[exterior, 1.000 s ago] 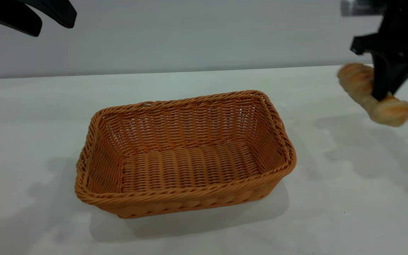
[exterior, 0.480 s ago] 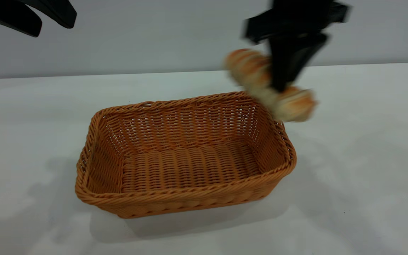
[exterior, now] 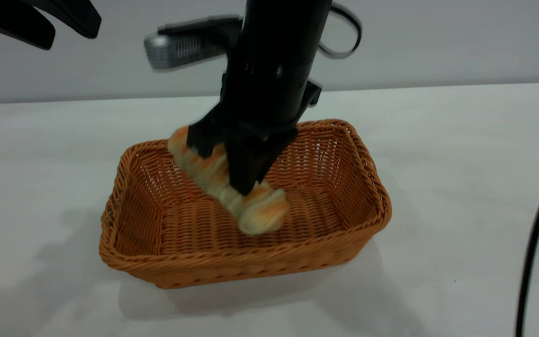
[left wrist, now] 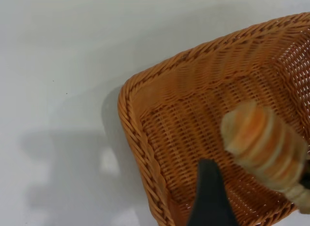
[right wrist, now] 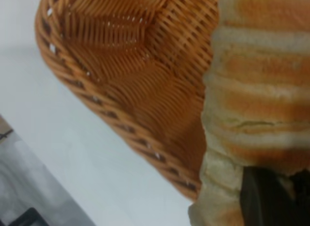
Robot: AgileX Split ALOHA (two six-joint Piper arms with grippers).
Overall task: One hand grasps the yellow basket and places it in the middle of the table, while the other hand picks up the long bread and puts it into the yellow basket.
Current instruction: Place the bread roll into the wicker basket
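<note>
Nearest the exterior camera, the white table runs bare up to the front wall of the basket, which sits flat on the table around the middle of that view. Its braided rim forms a long rectangle, and the sloped woven sides lead down to a ribbed floor.

Above the basket hangs the bread, tilted, with its near end over the floor toward the front and its far end toward the back left corner. The pale loaf shows orange toasted ridges across it.

Above it, the right gripper reaches down over the basket, and its black fingers are clamped across the middle of the bread. A silver-grey box sticks out from the side of this arm, and a black cable loops behind it. The right wrist view shows the bread filling one side, with the basket's rim and the table beyond.

Farther back and high in the exterior view's upper left corner, the left gripper hangs well clear of the basket, its two pointed fingers spread apart with nothing between them. The left wrist view looks down on a basket corner and the bread held above it.
</note>
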